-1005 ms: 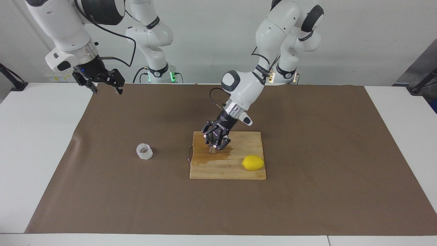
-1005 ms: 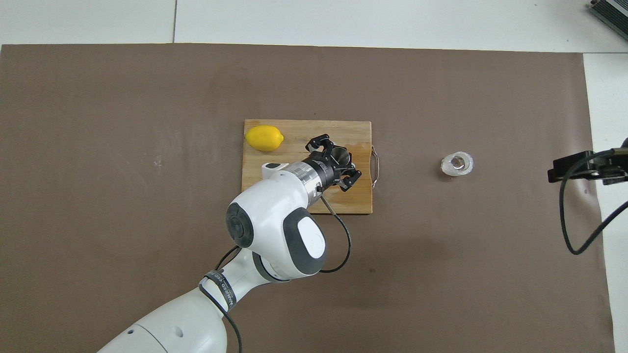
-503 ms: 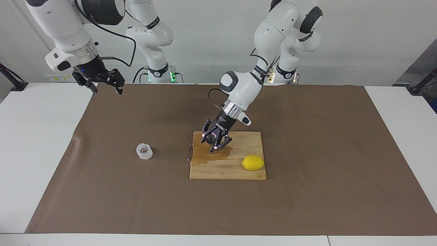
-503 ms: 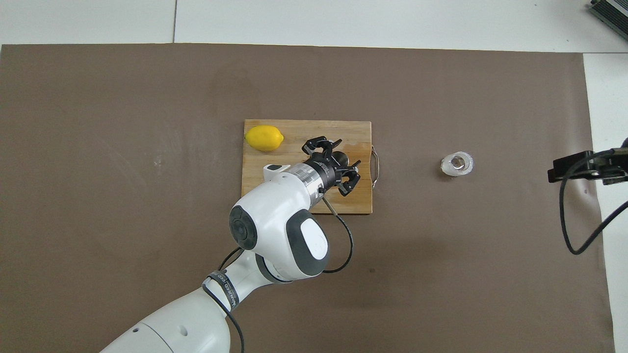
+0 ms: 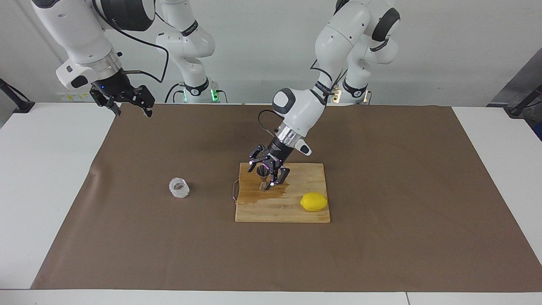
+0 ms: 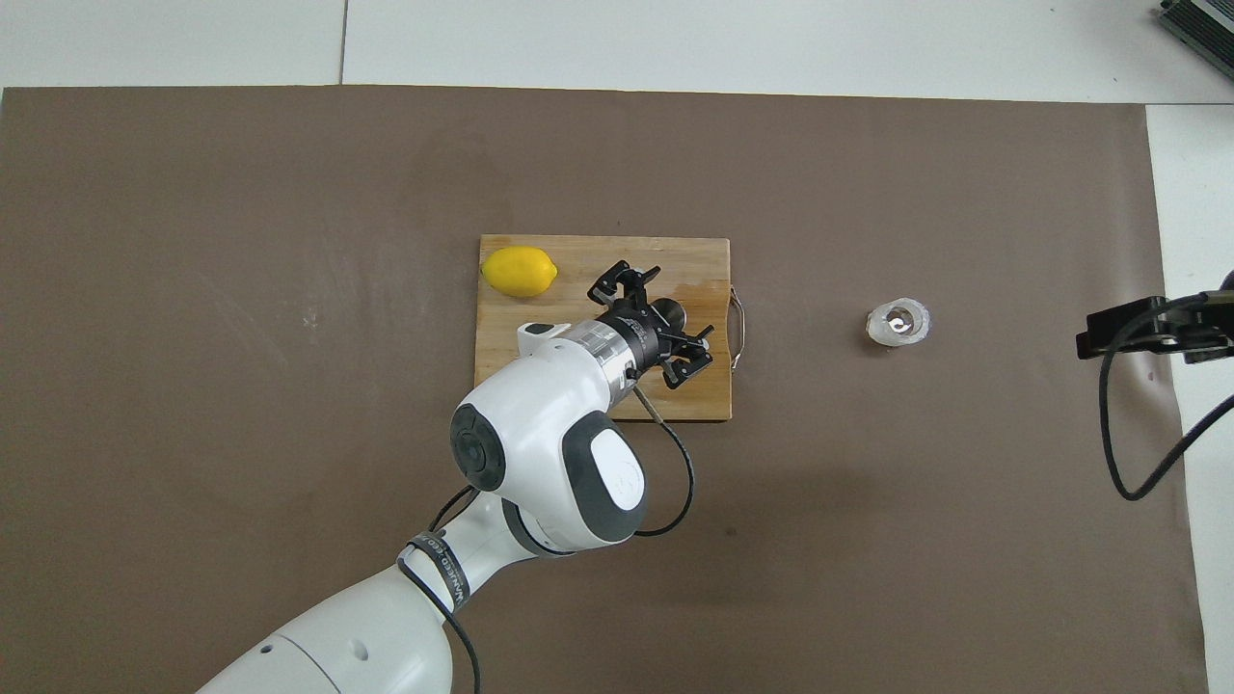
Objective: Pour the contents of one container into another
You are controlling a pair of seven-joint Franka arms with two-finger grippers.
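The right gripper (image 5: 129,106) waits over the bench (image 5: 51,169) edge, fingers apart. The glass cup (image 5: 179,187) sits alone with open room around. The jigger (image 5: 263,178) stands on the cutting board (image 5: 296,212) near its handle edge. The left gripper (image 5: 264,173), clamped on it before, now has fingers apart.

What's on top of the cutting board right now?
On the cutting board: lemon, upright steel jigger between the open left gripper fingers, and a wet patch. The jigger's contents aren't visible.
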